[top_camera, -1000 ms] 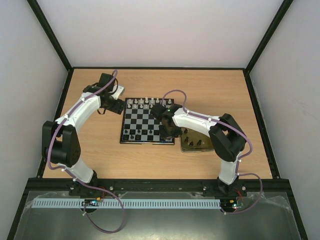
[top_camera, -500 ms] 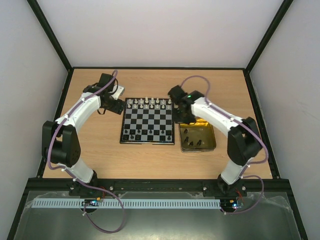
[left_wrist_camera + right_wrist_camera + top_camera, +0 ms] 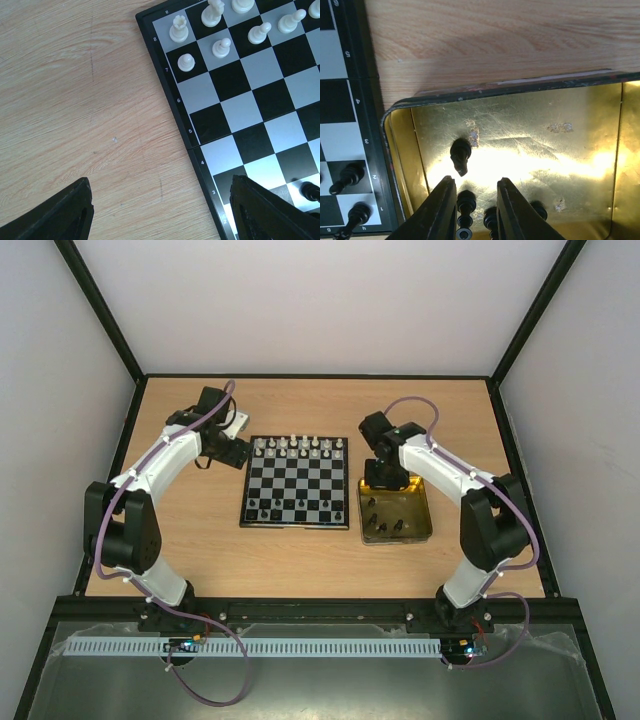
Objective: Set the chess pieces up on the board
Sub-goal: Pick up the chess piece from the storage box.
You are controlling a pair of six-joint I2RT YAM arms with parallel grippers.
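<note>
- The left tool (image 3: 232,447) hangs over the worktop (image 3: 190,540) just off the upper left corner of the board (image 3: 297,485). Its wrist view shows the fingers (image 3: 70,212) spread wide with bare wood and the board's edge between them.
- That same view resolves the white pieces (image 3: 220,47) as separate men on the top two rows. From overhead they also show as separate pieces (image 3: 300,447) along the board's far edge.
- The black pieces on the board (image 3: 265,508) sit along its lower edge.
- The right tool (image 3: 383,475) is over the upper end of the tin (image 3: 425,520), to the right of the board. Its wrist view shows the fingers (image 3: 440,210) narrowly parted and pinching nothing, with loose black pieces (image 3: 460,152) on the gold floor below.
</note>
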